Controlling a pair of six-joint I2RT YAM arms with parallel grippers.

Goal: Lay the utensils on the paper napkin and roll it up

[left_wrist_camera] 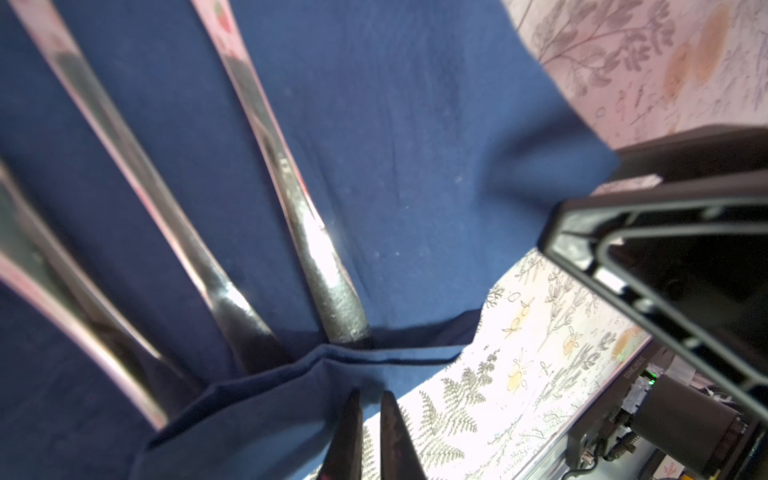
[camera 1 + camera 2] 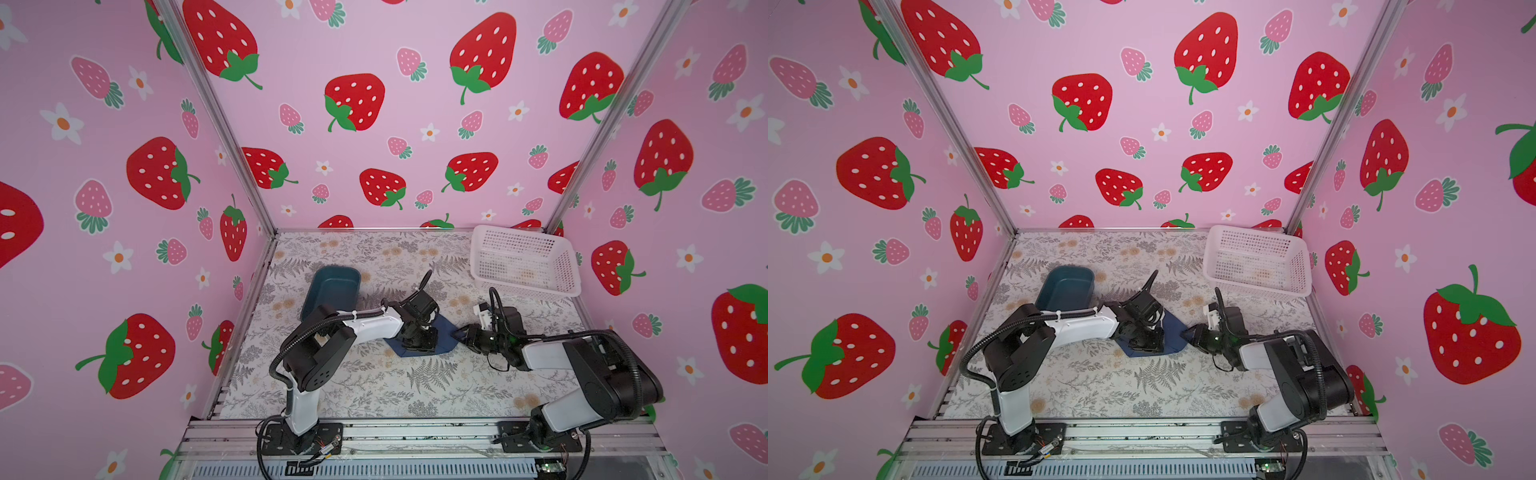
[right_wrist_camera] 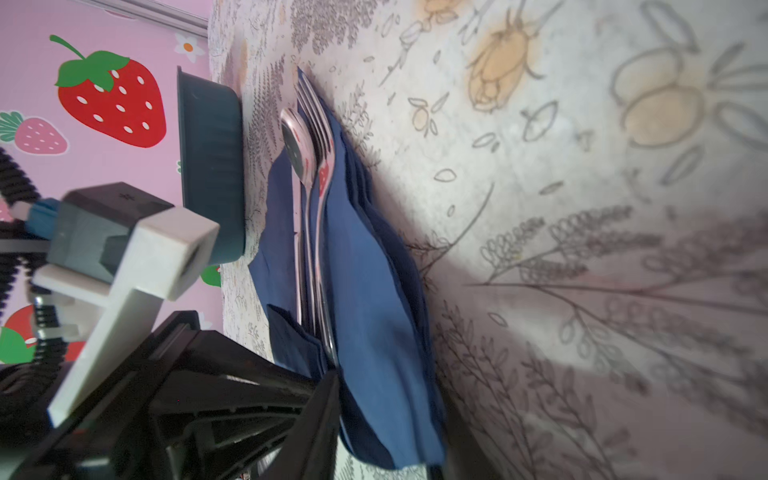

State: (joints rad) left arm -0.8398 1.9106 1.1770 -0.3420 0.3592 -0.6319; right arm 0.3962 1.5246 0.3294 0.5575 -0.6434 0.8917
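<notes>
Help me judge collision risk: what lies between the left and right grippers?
A strip of the paper napkin, seen in both top views between the left gripper and the right gripper.

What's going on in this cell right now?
Both arms are at the paper napkin mid-table. The utensils, a fork and spoon among them, already lie on it. The right gripper is part open at the napkin's lifted right corner; the left gripper is closed at the folded near edge. Not rolled yet.

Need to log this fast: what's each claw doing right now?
Left claw: closed, tips at a folded edge of the paper napkin; grip unclear.
Right claw: part open at a lifted edge of the paper napkin.
</notes>
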